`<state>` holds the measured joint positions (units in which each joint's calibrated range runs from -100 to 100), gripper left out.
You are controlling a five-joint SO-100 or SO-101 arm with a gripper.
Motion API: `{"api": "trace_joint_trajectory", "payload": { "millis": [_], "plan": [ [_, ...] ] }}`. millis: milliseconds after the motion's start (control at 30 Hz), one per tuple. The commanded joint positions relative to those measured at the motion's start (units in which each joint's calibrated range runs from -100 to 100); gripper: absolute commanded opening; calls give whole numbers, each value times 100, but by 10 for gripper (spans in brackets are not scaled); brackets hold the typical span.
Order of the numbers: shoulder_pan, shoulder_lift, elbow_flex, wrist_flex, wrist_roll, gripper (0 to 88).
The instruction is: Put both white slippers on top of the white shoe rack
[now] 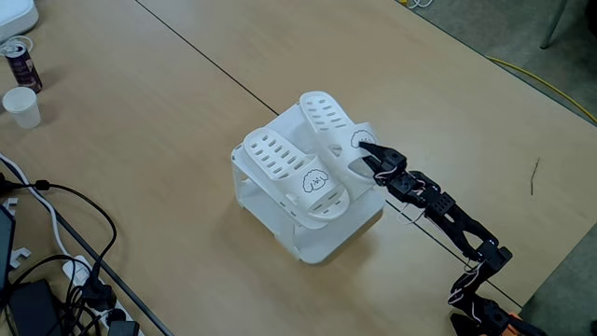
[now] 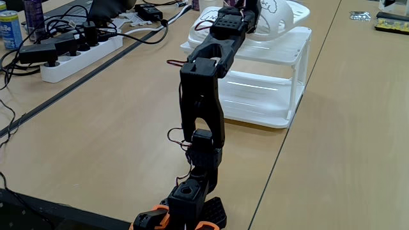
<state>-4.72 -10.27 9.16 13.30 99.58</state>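
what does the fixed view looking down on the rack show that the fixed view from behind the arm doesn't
Looking down: the vent holes and puppy faces on both white slippers, plus a paper cup. From behind the arm: the white shoe rack side-on with its two tiers, a power strip and the arm's base. Shared: slippers on the rack, with the claw at one slipper.

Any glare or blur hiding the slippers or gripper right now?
In a fixed view from above, even light, soft shadows, white slippers sharp on the white shoe rack. In a fixed view behind the arm, the rack's shelves glare and the gripper is cropped at the top edge.
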Motion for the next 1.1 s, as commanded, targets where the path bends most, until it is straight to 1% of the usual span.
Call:
{"api": "trace_joint_trajectory", "payload": {
  "millis": [0,200,233,367,467,633,800,1067],
  "plan": [
    [-96,-357,-515,-10,42,8],
    [-112,-164,-506,-10,42,21],
    [-104,-147,-506,-10,42,42],
    [-112,-63,-506,-10,42,173],
    [-112,21,-506,-10,42,209],
    [-79,114,-470,-10,42,211],
    [-46,47,-82,-10,42,211],
    [472,55,252,-10,42,211]
  ]
}}
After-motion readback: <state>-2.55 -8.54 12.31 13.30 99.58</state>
